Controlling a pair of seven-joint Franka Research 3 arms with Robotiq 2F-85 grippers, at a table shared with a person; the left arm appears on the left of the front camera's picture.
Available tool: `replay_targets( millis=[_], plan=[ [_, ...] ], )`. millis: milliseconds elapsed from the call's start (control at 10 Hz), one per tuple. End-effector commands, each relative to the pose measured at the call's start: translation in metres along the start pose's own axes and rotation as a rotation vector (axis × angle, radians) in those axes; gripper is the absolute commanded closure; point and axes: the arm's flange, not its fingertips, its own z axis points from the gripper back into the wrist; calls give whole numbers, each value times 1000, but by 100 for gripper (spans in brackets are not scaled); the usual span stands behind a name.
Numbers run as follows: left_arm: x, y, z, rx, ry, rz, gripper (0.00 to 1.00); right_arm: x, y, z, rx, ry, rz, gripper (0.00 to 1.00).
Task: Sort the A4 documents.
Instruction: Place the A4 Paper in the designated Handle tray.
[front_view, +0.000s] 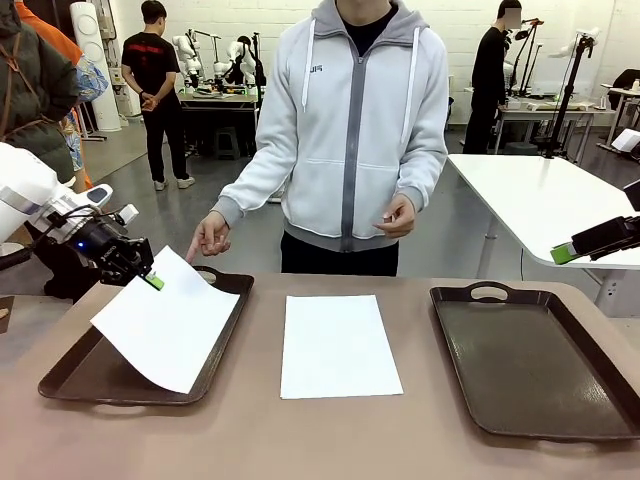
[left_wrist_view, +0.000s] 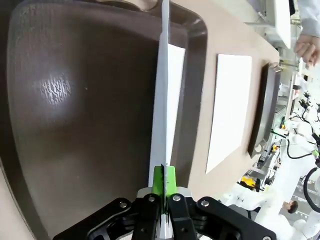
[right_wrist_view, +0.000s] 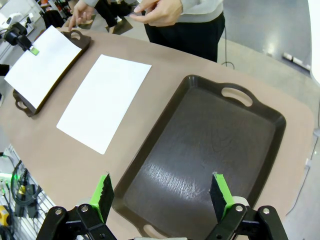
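Note:
My left gripper (front_view: 152, 281) is shut on the upper-left edge of one white A4 document (front_view: 165, 322), which hangs tilted over the left dark brown tray (front_view: 88, 376). The left wrist view has this sheet (left_wrist_view: 162, 100) edge-on, pinched between the green pads (left_wrist_view: 170, 182) above the tray floor (left_wrist_view: 75, 100). A second A4 document (front_view: 338, 345) lies flat on the table between the trays. My right gripper (right_wrist_view: 162, 195) is open, holding nothing, above the near end of the right tray (right_wrist_view: 200, 145). It also appears at the right edge of the front view (front_view: 565, 253).
A person in a grey hoodie stands at the far side, one hand (front_view: 210, 238) touching the left tray's far rim and the other held at the waist. The right tray (front_view: 530, 360) holds nothing. Bare tabletop runs along the near edge.

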Motion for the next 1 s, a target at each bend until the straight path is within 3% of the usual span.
replay_targets(
  millis=[0, 300, 600, 900],
  plan=[
    [13, 1, 1, 33, 43, 11, 99, -1, -1, -2, 24, -6, -3, 0],
    [12, 14, 0, 184, 72, 37, 99, -1, -1, -2, 24, -6, -3, 0],
    [7, 20, -20, 227, 121, 29, 99, -1, -1, -2, 24, -6, -3, 0],
    [4, 28, -24, 212, -14, 43, 99, -1, -1, -2, 24, -6, -3, 0]
  ],
)
